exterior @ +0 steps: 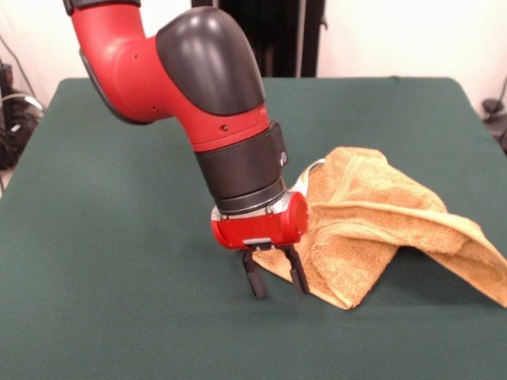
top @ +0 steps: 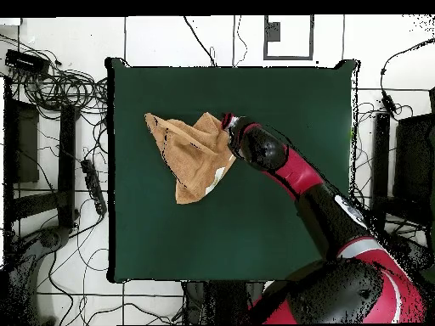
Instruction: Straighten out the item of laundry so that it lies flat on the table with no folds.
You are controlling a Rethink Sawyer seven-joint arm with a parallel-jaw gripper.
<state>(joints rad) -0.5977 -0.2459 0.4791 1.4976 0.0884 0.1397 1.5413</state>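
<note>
Front view, arm angled down, gripper (exterior: 276,280) open beside crumpled towel (exterior: 380,229)

From my front camera, the towel (exterior: 380,222) lies crumpled on the surface (exterior: 119,301), right of centre. My gripper (exterior: 275,281) stands at its left edge, jaws apart, the right one against the towel's near corner, the left over bare surface.

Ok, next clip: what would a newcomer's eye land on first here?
Most likely the big red and black arm slanting down over the middle of the green table, its gripper open and standing at the towel's near edge. Next comes the orange-tan towel beside it, crumpled and folded over itself rather than flat.
</note>
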